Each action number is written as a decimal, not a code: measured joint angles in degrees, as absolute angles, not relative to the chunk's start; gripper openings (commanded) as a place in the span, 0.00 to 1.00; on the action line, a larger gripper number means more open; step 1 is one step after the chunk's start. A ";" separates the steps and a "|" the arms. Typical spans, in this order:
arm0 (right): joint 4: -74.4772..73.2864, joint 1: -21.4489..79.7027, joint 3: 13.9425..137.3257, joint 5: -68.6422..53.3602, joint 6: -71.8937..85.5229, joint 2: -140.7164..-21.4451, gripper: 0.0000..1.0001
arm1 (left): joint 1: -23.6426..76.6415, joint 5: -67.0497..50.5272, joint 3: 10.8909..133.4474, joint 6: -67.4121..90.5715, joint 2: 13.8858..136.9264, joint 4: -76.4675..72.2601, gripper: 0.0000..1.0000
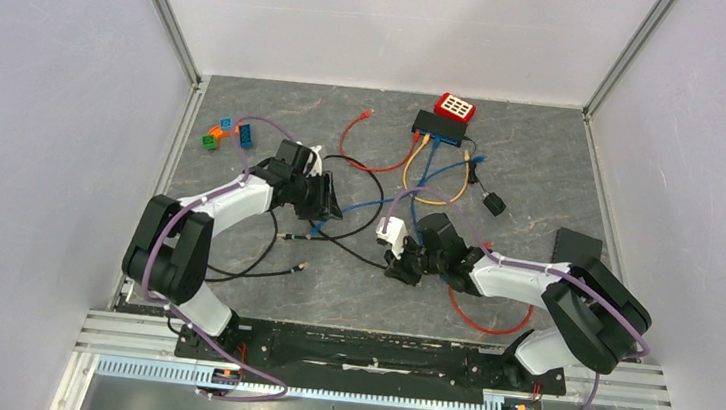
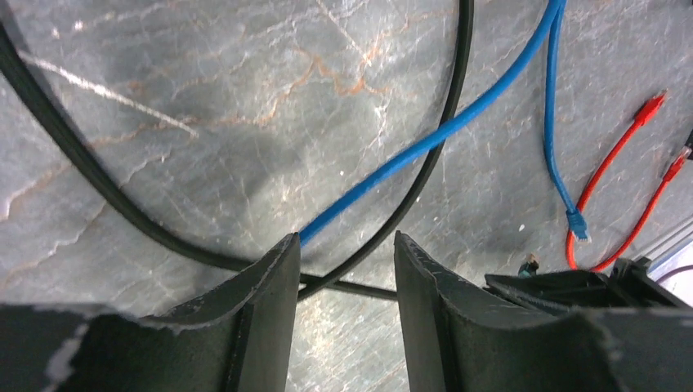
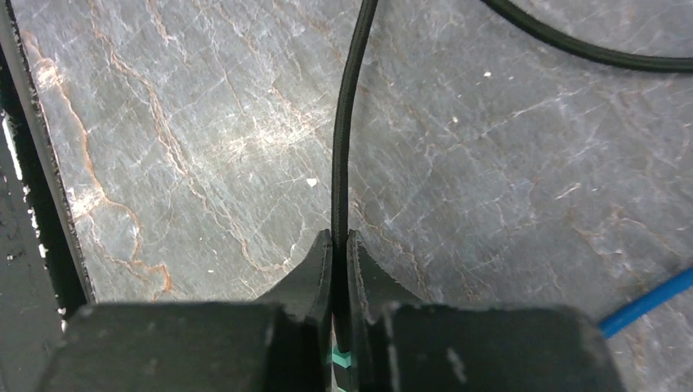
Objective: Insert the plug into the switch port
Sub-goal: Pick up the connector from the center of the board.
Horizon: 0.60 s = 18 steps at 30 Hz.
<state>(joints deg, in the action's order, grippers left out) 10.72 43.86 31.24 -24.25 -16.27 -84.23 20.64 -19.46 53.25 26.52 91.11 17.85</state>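
Pinching a black cable (image 3: 343,122), the right hand (image 3: 339,241) holds its fingers tight together on it, just 5 o'clock of the table (image 1: 542,182) centre. At 9 o'clock of centre the left hand (image 2: 347,245) hangs low with fingers apart. A blue cable (image 2: 433,139) runs under the gap, ungripped. At 12 o'clock, near the back edge, sits the switch (image 1: 440,127), an orange lead (image 1: 412,159) running to it and a red box (image 1: 455,106) just behind. A black plug (image 1: 301,267) lies loose at 9 o'clock from the right hand, well apart from the switch. Whether it belongs to the held cable I cannot tell.
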 measured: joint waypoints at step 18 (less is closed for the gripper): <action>14.55 45.28 26.55 -20.91 -10.92 -78.78 0.00 | 23.00 -18.31 62.72 14.66 96.95 25.52 0.56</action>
